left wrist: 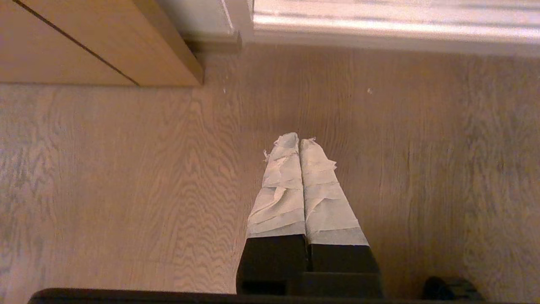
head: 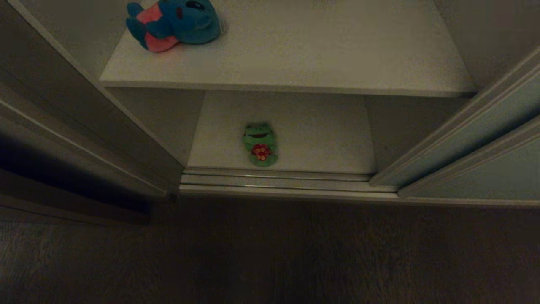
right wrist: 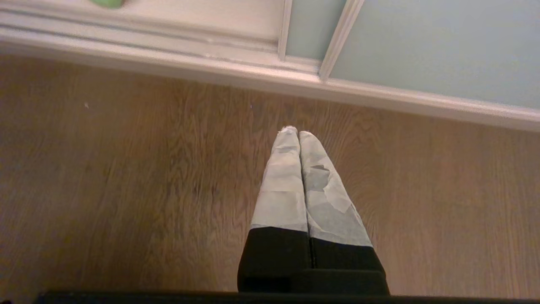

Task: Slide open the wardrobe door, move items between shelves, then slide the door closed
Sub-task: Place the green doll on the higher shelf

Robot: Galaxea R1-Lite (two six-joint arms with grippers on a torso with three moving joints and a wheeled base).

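Head view: door (head: pixel 460 139) slid aside, wardrobe open; frog (head: pixel 260 144) on bottom shelf (head: pixel 320 139), blue toy (head: pixel 175 23) on upper shelf (head: pixel 295 59). Left gripper (left wrist: pixel 298 140) and right gripper (right wrist: pixel 298 131) closed, empty, over the floor. You're at item moving; next, reach in for a toy.

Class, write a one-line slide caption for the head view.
Open wardrobe: blue plush toy on the upper shelf, green frog on the shelf below.

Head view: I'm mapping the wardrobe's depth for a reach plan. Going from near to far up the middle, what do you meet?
Floor → door track → frog on the bottom board → upper shelf → blue toy
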